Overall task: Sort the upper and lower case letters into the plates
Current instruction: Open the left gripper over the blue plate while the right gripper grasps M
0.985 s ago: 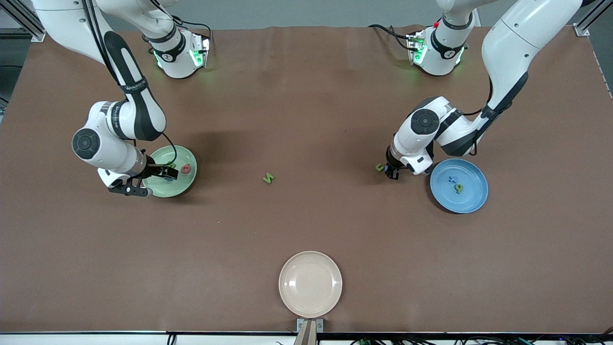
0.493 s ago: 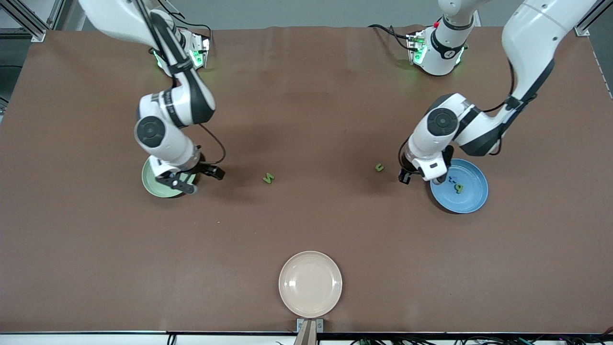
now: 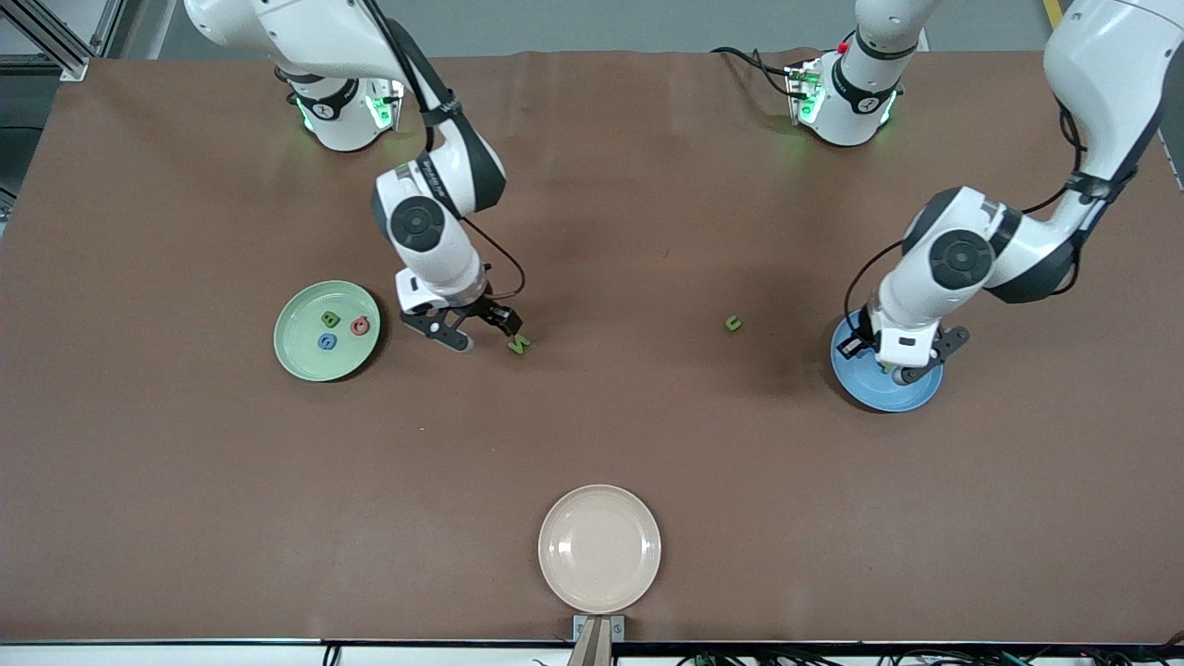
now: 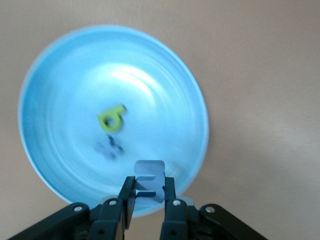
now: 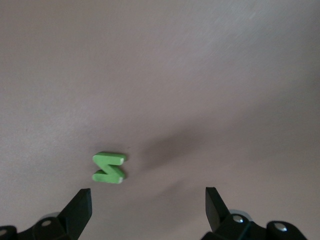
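Observation:
My left gripper [image 3: 890,368] is shut on a pale blue letter [image 4: 150,180] and holds it over the blue plate [image 3: 869,390]. In the left wrist view the blue plate [image 4: 60,70] holds a green letter [image 4: 111,118] and a dark blue letter [image 4: 110,147]. My right gripper [image 3: 483,330] is open and empty, low over the table beside a green zigzag letter [image 3: 519,344]. That letter lies just ahead of the open fingers in the right wrist view [image 5: 108,167]. The pale green plate [image 3: 296,356] holds a green [image 3: 330,318], a red [image 3: 360,325] and a blue letter [image 3: 326,341]. A small green letter [image 3: 733,323] lies on the table.
A cream plate [image 3: 599,548] sits at the table edge nearest the front camera, with nothing in it. Both arm bases stand along the farthest edge. The brown table is otherwise bare.
My right arm has swung from the pale green plate toward the middle, to the zigzag letter. My left arm has moved from beside the small green letter to over the blue plate.

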Controlling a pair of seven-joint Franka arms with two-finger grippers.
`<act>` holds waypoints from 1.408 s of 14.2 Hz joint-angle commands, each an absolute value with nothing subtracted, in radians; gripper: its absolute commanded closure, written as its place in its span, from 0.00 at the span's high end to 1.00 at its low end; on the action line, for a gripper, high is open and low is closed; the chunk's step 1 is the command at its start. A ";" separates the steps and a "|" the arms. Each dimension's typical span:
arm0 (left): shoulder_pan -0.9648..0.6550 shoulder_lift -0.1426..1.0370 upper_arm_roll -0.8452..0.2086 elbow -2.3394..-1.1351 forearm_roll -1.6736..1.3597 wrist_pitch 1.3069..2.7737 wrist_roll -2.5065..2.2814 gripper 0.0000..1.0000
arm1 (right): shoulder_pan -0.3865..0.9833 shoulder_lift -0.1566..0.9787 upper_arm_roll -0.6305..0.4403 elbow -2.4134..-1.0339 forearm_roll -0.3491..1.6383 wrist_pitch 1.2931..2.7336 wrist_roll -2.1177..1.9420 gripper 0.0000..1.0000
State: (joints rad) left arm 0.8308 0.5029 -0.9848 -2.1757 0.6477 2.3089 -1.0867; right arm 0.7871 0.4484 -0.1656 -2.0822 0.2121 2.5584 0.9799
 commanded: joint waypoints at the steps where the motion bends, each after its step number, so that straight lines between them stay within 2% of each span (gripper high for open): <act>1: 0.906 0.506 -0.989 -2.180 0.666 2.298 -0.843 0.07 | 0.824 0.563 -0.178 -1.973 0.227 2.573 1.072 1.00; 3: 0.913 0.522 -0.938 -2.168 0.669 2.298 -0.725 0.07 | 0.828 0.604 -0.178 -1.930 0.225 2.572 1.089 0.96; 8: 0.911 0.595 -0.887 -2.155 0.767 2.301 -0.686 0.08 | 0.847 0.637 -0.178 -1.907 0.225 2.571 1.103 0.68; 9: 0.911 0.600 -0.887 -2.151 0.767 2.301 -0.686 0.08 | 0.850 0.637 -0.178 -1.907 0.221 2.568 1.101 0.57; 11: 0.910 0.609 -0.887 -2.148 0.769 2.301 -0.686 0.12 | 0.848 0.635 -0.179 -1.907 0.215 2.562 1.092 0.25; 12: 0.908 0.612 -0.887 -2.146 0.770 2.301 -0.686 0.19 | 0.848 0.635 -0.179 -1.905 0.215 2.562 1.091 0.13; 13: 0.908 0.609 -0.887 -2.143 0.770 2.301 -0.686 0.35 | 0.844 0.634 -0.179 -1.905 0.215 2.559 1.089 0.03; 14: 0.911 0.600 -0.888 -2.140 0.770 2.301 -0.686 0.62 | 0.838 0.630 -0.183 -1.905 0.213 2.550 1.085 0.01; 17: 0.913 0.560 -0.925 -2.137 0.767 2.298 -0.689 1.00 | 0.827 0.580 -0.219 -1.901 0.212 2.438 1.001 0.00; 20: 0.914 0.523 -1.012 -2.135 0.749 2.240 -0.701 1.00 | 0.825 0.511 -0.288 -1.901 0.212 2.297 0.895 0.00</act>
State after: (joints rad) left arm 0.9153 0.5811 -0.9583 -2.1229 0.7518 2.2961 -0.6886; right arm 0.8302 0.5830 -0.2584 -1.8794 0.2123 2.3721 0.9577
